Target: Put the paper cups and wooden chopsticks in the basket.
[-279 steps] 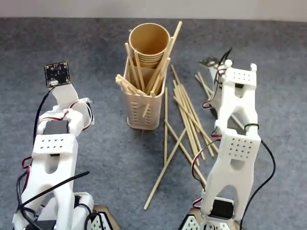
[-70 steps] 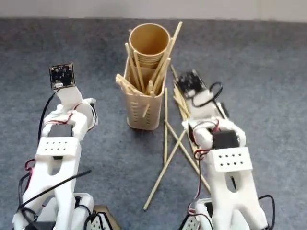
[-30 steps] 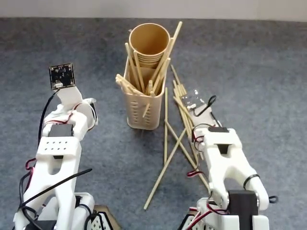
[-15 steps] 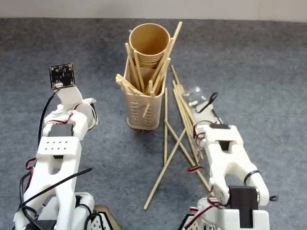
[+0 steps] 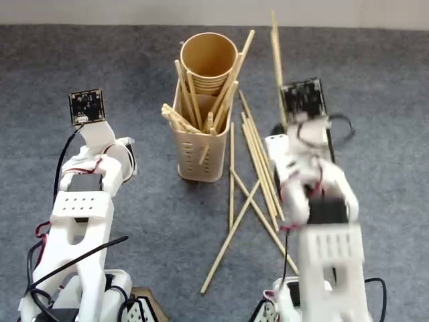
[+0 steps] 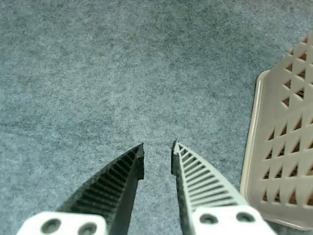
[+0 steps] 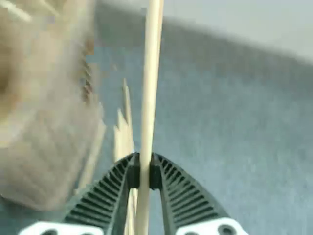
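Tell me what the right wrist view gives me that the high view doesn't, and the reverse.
Right wrist view: the right gripper pinching the held chopstick between its fingertips. High view: paper cups and stowed chopsticks standing in the basket, and the crossed loose chopsticks lying beside it. Both: the held chopstick, the basket, some loose chopsticks.

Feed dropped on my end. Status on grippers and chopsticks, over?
Right gripper shut on one chopstick near the basket. Left gripper open, empty. Cups in basket; loose chopsticks on the carpet beside it.
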Controlling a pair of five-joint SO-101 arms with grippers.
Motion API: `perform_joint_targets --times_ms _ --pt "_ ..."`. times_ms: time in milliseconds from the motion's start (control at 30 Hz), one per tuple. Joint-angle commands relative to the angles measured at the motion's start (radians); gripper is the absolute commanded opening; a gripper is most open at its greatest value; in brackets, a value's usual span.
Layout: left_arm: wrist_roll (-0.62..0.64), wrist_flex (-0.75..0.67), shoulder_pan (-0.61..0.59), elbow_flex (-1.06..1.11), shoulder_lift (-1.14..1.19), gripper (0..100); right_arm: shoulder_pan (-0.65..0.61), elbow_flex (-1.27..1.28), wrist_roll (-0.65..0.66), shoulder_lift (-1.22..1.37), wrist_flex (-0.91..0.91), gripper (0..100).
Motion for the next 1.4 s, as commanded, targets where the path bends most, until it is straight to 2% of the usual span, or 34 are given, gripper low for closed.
perform_joint_targets --times_ms 0,233,400,500,700,933,1100,1367 --pt "0.0 -0.017 0.016 -0.002 -0.015 11 -0.087 -0.024 -0.052 -0.148 -0.051 0.5" --pt "0.0 -0.017 0.016 -0.002 -0.013 11 -0.143 -0.159 -0.055 -0.151 -0.255 0.5" --pt "-0.002 -0.017 0.016 0.004 -0.013 11 -0.278 -0.116 -0.055 -0.14 -0.447 0.5" --pt "-0.002 -0.034 0.016 0.008 -0.013 11 -0.332 -0.074 -0.063 -0.059 -0.565 0.5" --pt "-0.002 -0.034 0.016 0.008 -0.013 11 -0.34 -0.071 -0.193 0.182 -0.76 0.5" --pt "-0.002 -0.034 0.016 0.008 -0.013 11 -0.341 -0.062 -0.201 0.283 -0.78 0.5" --pt "-0.002 -0.034 0.013 0.008 -0.013 11 -0.335 0.053 -0.195 0.285 -0.796 0.5" --pt "-0.002 -0.034 0.013 0.008 -0.013 11 -0.337 0.242 -0.104 0.277 -0.929 1.1"
